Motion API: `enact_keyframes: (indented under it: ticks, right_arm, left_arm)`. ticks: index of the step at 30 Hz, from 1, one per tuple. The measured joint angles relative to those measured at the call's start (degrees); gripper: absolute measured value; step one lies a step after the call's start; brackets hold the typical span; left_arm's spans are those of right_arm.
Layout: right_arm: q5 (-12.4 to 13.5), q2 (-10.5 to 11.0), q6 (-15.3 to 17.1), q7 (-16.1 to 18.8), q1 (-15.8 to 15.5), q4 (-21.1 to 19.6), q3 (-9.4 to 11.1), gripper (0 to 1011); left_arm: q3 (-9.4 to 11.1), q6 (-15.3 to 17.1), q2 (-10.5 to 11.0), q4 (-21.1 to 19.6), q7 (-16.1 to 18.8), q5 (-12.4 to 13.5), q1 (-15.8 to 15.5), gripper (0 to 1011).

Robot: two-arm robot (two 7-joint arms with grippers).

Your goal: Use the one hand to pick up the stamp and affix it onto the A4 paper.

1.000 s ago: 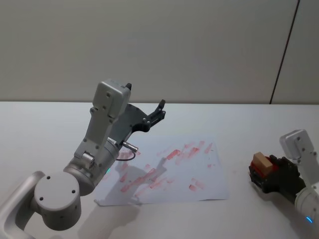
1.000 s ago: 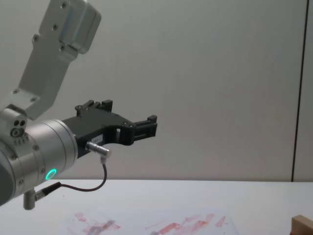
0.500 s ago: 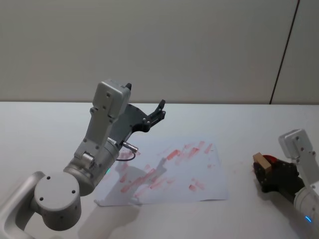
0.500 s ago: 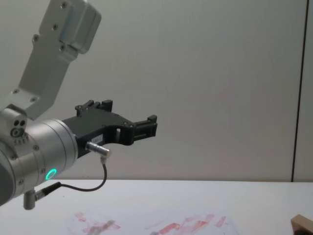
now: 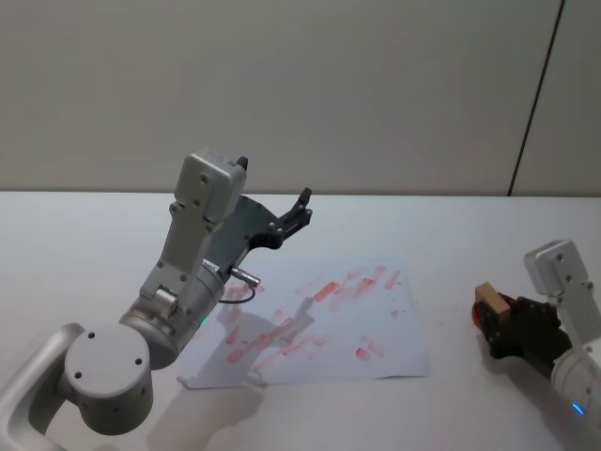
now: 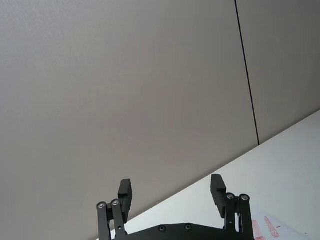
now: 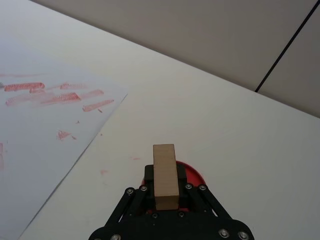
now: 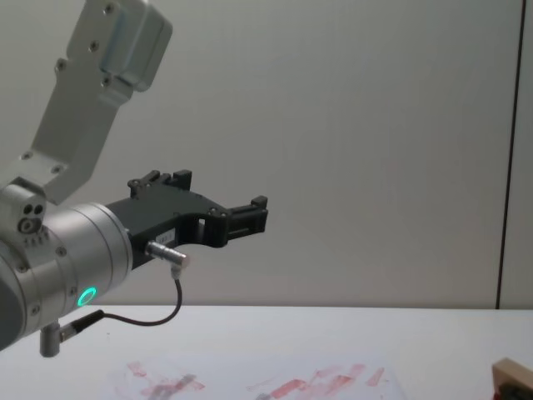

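The right gripper (image 7: 165,182) is closed on the stamp (image 7: 165,162). Its black fingers (image 7: 148,176) press against both long sides of the pale wooden block, which stands upright between them. In the head view the stamp (image 5: 490,299) and right gripper (image 5: 498,318) sit low over the table (image 5: 451,235) at the robot's right, beside the paper (image 5: 329,324) but apart from its right edge. A red rounded piece (image 7: 194,173) shows under and behind the block (I cannot tell whether it is the stamp's base or a shallow pad, nor whether it touches the table). The paper lies flat, streaked with red prints across its middle. A few faint red specks mark the bare table between its edge and the stamp. The left gripper (image 5: 299,209) hangs raised above the paper's far left part, pointing toward the wall (image 5: 376,94), its fingers (image 6: 125,192) spread wide with nothing between them. In the chest view the left gripper (image 8: 250,213) stands high over the table, and the stamp (image 8: 510,371) shows at the lower right corner
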Motion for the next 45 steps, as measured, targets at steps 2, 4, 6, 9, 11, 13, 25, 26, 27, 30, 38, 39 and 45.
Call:
enact_keyframes:
  ticks: [2,4,6,9,11,13,25,26,27,30,38,39,45]
  right_arm:
    - [0.16,-0.18,-0.6,-0.03,0.24,0.03,0.01,224]
    - [0.45,-0.42,-1.27,-0.04,0.59,0.04,0.03,224]
    - [0.67,-0.59,-1.65,-0.04,0.82,0.03,0.06,223]
    - [1.18,-0.94,-2.33,-0.04,1.4,-0.02,0.15,224]
    - [1.43,-1.09,-2.6,-0.05,1.66,-0.08,0.2,224]
    - [1.79,-1.35,-2.94,-0.04,2.08,-0.22,0.25,223]
    - [3.16,-2.61,-3.42,3.01,3.61,-0.88,-0.27,224]
    - [3.22,-2.77,-3.3,3.72,3.77,-0.92,-0.45,224]
    - [3.23,-2.82,-3.23,4.09,3.81,-0.94,-0.51,224]
    - [3.22,-3.16,-2.87,5.85,4.16,-1.01,-0.96,224]
    - [1.65,-3.99,-1.31,11.61,5.31,-0.51,-2.4,224]
    - [1.38,-4.04,-1.16,12.07,5.43,-0.36,-2.57,224]
    - [-1.67,-4.31,0.4,15.79,6.26,0.68,-3.68,224]
  left_arm:
    - [0.0,0.0,0.0,0.0,0.0,0.0,0.0,1002]
    - [0.0,0.0,0.0,0.0,0.0,0.0,0.0,1002]
    - [0.0,0.0,0.0,0.0,0.0,0.0,0.0,1002]
    - [0.0,0.0,0.0,0.0,0.0,0.0,0.0,1002]
    - [0.0,0.0,0.0,0.0,0.0,0.0,0.0,1003]
    - [0.0,0.0,0.0,0.0,0.0,0.0,0.0,1002]
    - [0.0,0.0,-0.01,0.0,0.0,0.0,0.0,1003]
    - [0.0,0.0,0.0,0.0,0.0,0.0,0.0,1002]
    - [0.0,0.0,0.0,0.0,0.0,0.0,0.0,1002]
    - [0.0,0.0,0.0,0.0,0.0,0.0,0.0,1003]
    - [0.0,0.0,0.0,0.0,0.0,0.0,0.0,1002]
    - [0.0,0.0,0.0,0.0,0.0,0.0,0.0,1003]
    - [0.0,0.0,0.0,0.0,0.0,0.0,0.0,1002]
